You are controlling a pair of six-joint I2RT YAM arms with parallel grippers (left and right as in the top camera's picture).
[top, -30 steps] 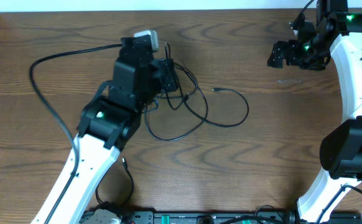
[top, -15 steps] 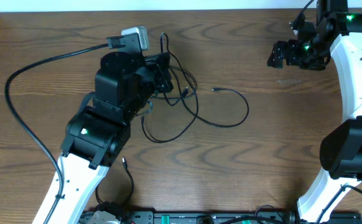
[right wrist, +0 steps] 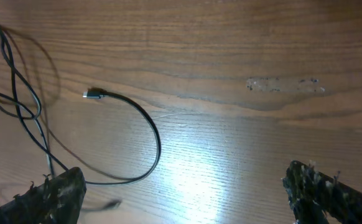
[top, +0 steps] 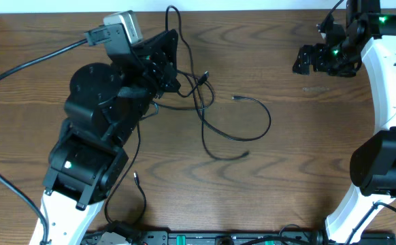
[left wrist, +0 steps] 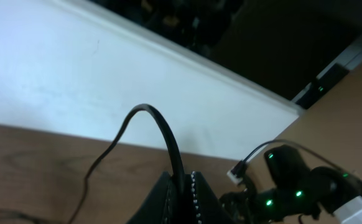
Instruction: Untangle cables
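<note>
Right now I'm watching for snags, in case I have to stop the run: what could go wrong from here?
The left gripper pinches one black cable; pulling could tighten the crossed loops instead of freeing them. The right gripper hangs open far off, so nothing pins the rest and they may just drag along the table.

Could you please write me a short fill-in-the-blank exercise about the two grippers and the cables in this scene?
1. The left gripper is ____ on a black cable that arches up from between its fingers.
2. The right gripper hovers with its jaws ____, holding nothing.
3. A loose plug end lies flat on the ____ table.

Missing words: shut; open; wooden.
</note>
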